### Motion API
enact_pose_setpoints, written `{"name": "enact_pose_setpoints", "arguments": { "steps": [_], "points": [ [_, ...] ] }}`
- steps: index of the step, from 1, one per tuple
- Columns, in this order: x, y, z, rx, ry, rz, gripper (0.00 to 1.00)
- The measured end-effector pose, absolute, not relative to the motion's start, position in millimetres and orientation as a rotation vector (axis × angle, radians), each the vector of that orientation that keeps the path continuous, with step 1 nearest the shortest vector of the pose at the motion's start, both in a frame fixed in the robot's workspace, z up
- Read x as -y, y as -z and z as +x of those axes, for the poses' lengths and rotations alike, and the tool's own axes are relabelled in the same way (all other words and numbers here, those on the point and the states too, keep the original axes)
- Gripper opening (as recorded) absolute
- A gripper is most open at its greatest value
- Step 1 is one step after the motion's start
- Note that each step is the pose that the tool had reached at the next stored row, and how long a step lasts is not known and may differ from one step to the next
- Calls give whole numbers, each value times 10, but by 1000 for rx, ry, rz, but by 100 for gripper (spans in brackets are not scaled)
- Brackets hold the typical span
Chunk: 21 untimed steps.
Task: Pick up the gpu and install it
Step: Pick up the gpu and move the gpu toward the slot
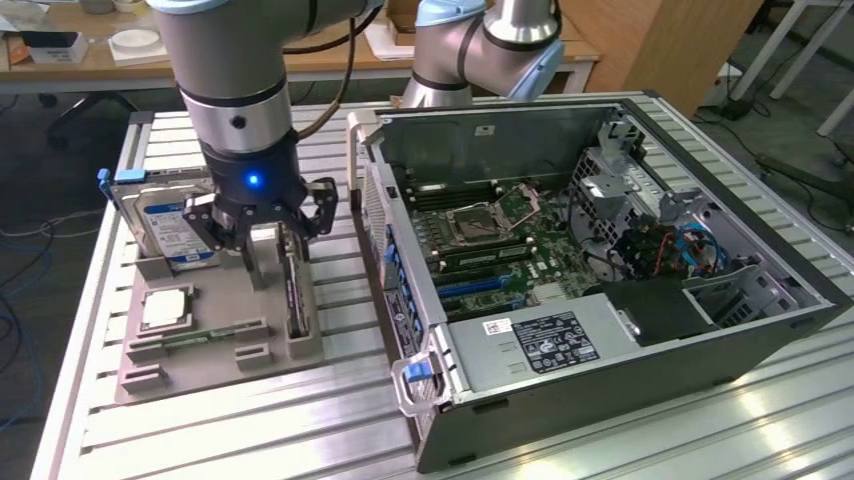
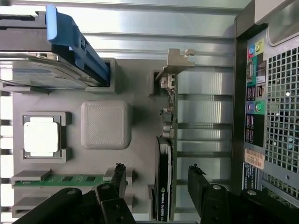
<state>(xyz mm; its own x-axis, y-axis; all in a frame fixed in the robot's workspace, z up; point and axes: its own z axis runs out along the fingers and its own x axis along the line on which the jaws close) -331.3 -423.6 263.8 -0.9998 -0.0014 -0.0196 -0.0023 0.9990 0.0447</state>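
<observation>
Now the gripper [image 1: 267, 232] is hanging over the grey fixture tray [image 1: 214, 300], its jaws spread wide and holding nothing. Right beneath it, the gpu [image 1: 292, 292] is standing on its long edge in a slot on the tray's side nearest the open computer case [image 1: 641, 370].

In the wrist view, the card's long axis is running straight through the gap between the two fingers [image 2: 198, 182]. The dark heatsink end is lying between them and the silver bracket [image 2: 176, 63] is pointing away. So the jaws are straddling the broad faces, with the card sitting a little nearer the case-side finger.

The arm's last links are standing upright, with the tool pointing straight down. Whether the pads are level with the card's top edge or just above it is hard to judge.
</observation>
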Motion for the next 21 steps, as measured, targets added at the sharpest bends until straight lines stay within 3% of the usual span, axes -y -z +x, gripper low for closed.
{"name": "enact_pose_setpoints", "arguments": {
  "steps": [21],
  "points": [
    [4238, -2320, -3313, -3121, -70, -3, 65]
  ]
}}
